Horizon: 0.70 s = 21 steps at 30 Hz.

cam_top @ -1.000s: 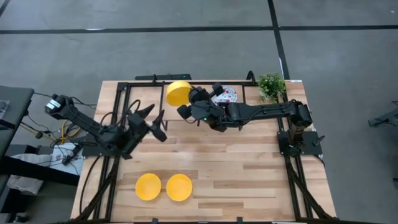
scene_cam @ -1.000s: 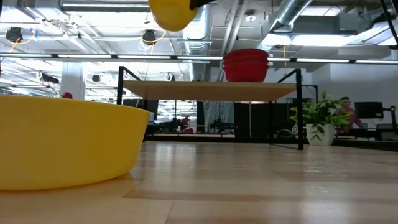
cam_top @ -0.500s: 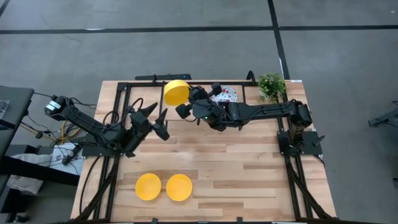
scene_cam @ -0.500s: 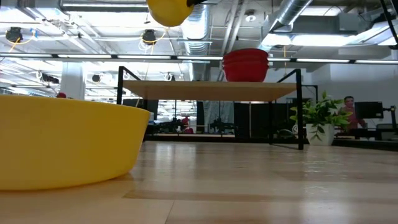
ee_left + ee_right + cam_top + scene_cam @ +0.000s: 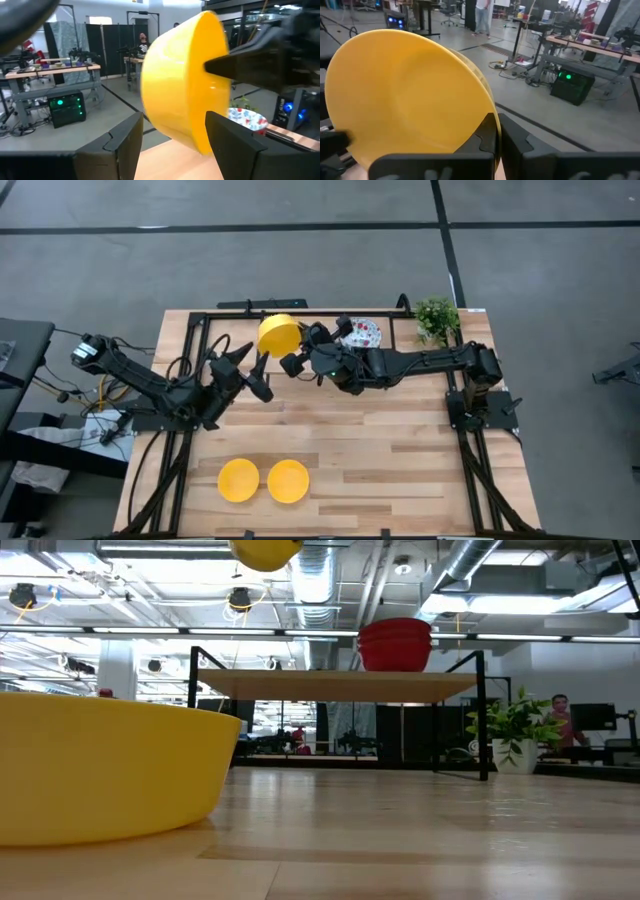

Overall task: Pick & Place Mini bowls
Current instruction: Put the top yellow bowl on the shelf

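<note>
One yellow bowl (image 5: 279,335) is pinched by its rim in the right claw (image 5: 297,348); left claw (image 5: 250,369) released nearby; collision could dislodge it.

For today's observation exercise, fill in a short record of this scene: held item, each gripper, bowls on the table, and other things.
held item: yellow bowl, tilted, raised above the table's far side
right gripper: shut on the yellow bowl's rim
left gripper: open, fingers spread, close to the held bowl
resting bowls: two yellow bowls side by side near the table's front edge
patterned bowl: at the far edge, behind the right arm
other: green plant at the far right corner
</note>
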Tool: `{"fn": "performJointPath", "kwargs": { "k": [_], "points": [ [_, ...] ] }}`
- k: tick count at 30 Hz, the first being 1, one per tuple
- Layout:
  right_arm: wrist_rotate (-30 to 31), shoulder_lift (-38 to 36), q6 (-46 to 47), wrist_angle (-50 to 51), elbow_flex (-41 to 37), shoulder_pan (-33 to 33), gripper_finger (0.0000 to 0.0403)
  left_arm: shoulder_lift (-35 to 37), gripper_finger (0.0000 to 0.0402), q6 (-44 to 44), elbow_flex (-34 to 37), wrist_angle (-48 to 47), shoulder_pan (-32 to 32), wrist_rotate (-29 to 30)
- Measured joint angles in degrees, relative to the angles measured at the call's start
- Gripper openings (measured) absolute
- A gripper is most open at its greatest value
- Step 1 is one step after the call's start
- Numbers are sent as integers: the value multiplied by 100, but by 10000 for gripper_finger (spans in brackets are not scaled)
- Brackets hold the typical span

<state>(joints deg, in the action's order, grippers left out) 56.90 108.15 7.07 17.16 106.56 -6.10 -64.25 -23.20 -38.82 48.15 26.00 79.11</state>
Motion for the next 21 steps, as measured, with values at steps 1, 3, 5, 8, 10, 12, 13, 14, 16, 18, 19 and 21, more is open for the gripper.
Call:
{"fn": "performJointPath", "kwargs": {
  "k": [1, 3, 5, 8, 10, 12, 13, 14, 16, 18, 19, 21],
  "points": [
    [17, 47, 0, -36, 2, -13, 0, 0, 214, 11, 2, 11, -35, 4],
    [28, 138, -4, -82, 3, -30, 0, 0, 214, 13, 2, 21, -91, 6],
    [4, 249, -6, -113, -9, -48, 0, 0, 214, 13, 2, 21, -122, 9],
    [17, 296, -160, -103, -9, -61, 0, 0, 214, 12, 4, 22, -138, 13],
    [129, 350, -263, -248, 4, -64, 0, 0, 209, 11, 4, 23, -135, 13],
    [344, 353, -435, -265, -9, -69, 0, 0, 199, 3, 4, 23, -135, 33],
    [377, 352, -548, -330, -9, -66, 0, 0, 192, -25, 4, 23, -135, 67],
    [425, 346, -590, -413, -7, -67, 0, 0, 185, -34, 4, 20, -135, 132],
    [459, 331, -602, -504, -2, -69, 0, 1, 169, -37, 4, 21, -135, 214],
    [446, 337, -649, -562, -2, -76, 0, 2, 153, -39, 4, 15, -138, 214],
    [427, 338, -705, -601, -2, -85, 0, 2, 145, -39, 4, 17, -138, 214],
    [410, 338, -754, -714, -2, -106, 0, 2, 131, -42, 4, 17, -185, 216]
  ]
}}
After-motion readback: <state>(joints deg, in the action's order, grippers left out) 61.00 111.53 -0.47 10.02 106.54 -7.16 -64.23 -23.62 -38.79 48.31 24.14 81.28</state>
